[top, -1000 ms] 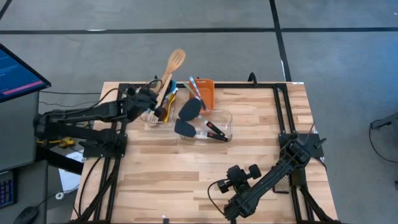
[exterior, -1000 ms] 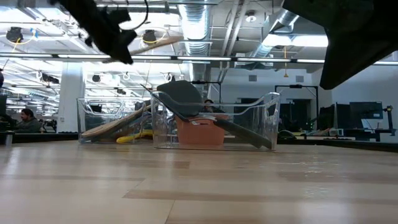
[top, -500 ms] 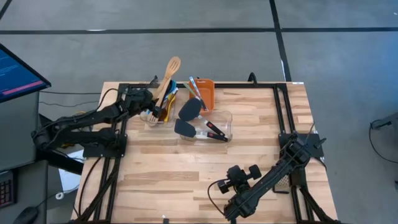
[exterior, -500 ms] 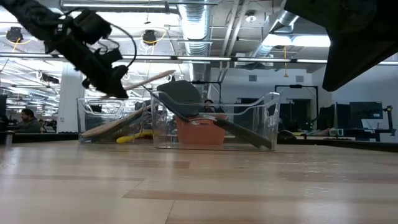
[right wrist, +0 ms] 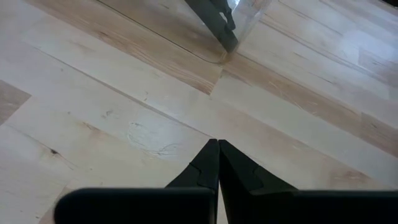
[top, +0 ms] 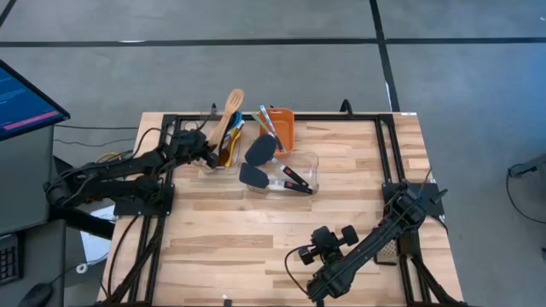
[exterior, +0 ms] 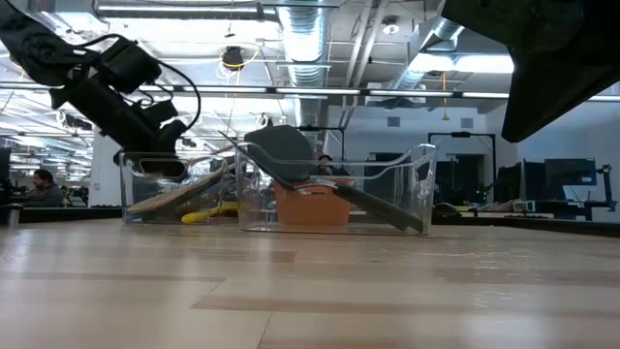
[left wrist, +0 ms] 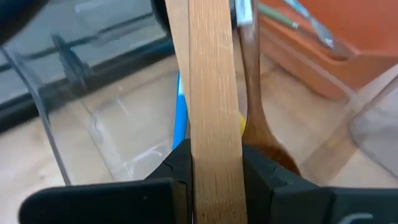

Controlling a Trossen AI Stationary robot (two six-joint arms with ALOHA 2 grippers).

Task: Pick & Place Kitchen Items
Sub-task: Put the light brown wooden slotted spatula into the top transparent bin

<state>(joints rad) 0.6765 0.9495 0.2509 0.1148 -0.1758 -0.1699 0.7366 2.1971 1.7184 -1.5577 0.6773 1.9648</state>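
Left gripper (left wrist: 214, 168), fingers clamped on wooden spatula (top: 229, 109) handle over left clear tub (top: 207, 167) near surface's far edge; risk: long handle levers on tub rim, tipping tub or slipping; right gripper (right wrist: 217, 163) fingers closed, idle near front edge.

I am seeing two clear plastic tubs (top: 283, 173) sitting side by side on the wooden bench (top: 256, 247), an orange bin (top: 284, 126) standing just behind them, a monitor (top: 26, 95) glowing off-bench.
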